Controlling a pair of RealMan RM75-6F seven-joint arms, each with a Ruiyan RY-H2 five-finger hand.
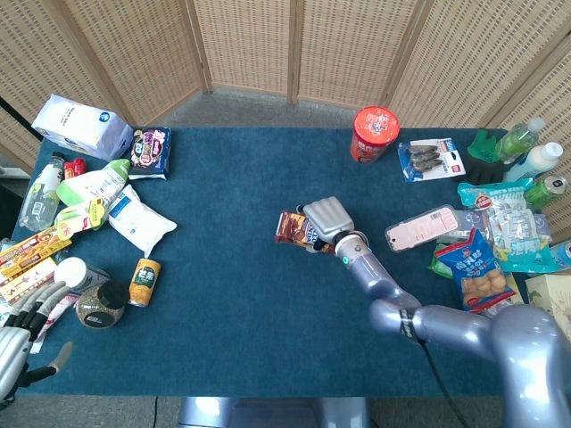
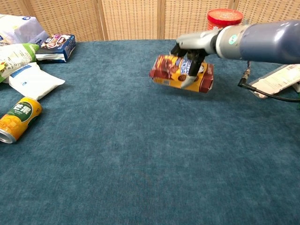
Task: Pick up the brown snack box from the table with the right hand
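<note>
Brown snack box: lifted clear of the tabletop, mid-table toward the far edge, tilted. Right hand: grasping the box from above. Left hand: released, fingers apart, at the near-left corner.

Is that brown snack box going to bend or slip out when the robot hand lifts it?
Probably not bend: the brown snack box keeps straight edges and flat faces while held clear of the table, so it looks like stiff cardboard. It seems light, since the right hand lifts it from above alone. It hangs slightly tilted, so its smooth printed sides might slide a bit.
</note>
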